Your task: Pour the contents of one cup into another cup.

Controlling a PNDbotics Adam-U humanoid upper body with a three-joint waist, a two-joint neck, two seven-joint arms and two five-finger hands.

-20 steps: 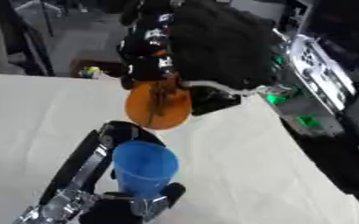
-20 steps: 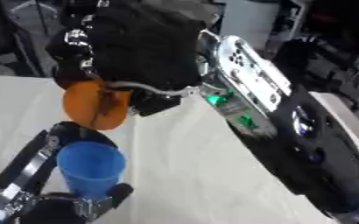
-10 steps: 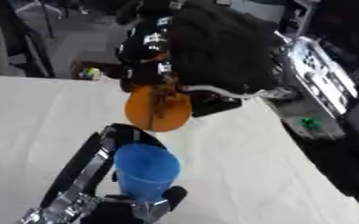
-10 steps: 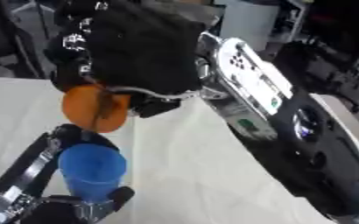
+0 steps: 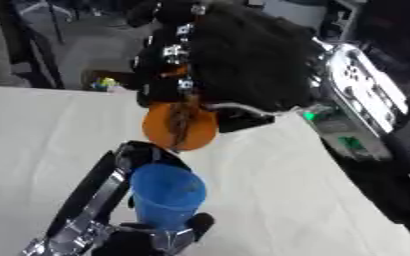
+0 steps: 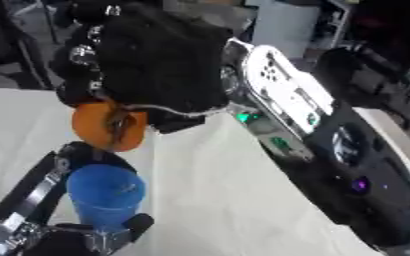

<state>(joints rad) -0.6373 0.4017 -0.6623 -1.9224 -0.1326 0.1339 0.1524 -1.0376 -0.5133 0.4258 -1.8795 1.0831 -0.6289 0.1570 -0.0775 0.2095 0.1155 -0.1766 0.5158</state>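
My right hand [image 5: 213,55], in a black glove, holds an orange cup [image 5: 180,126] from above, fingers curled round it. The orange cup hangs tipped, just above and behind the rim of a blue cup [image 5: 166,195]. My left hand [image 5: 138,239] grips the blue cup near its base and keeps it upright over the white table [image 5: 270,200]. Something small shows inside the blue cup [image 6: 105,195]; I cannot make out what. The orange cup's opening faces me.
The right forearm [image 6: 313,150], silver and black with green lights, crosses the right side of the view. Dark clutter and floor lie beyond the table's far edge [image 5: 42,87]. A small coloured object [image 5: 106,84] sits at that edge.
The orange cup has stayed above the blue cup. The blue cup and left hand have shifted slightly lower in the picture; the view itself wobbles.
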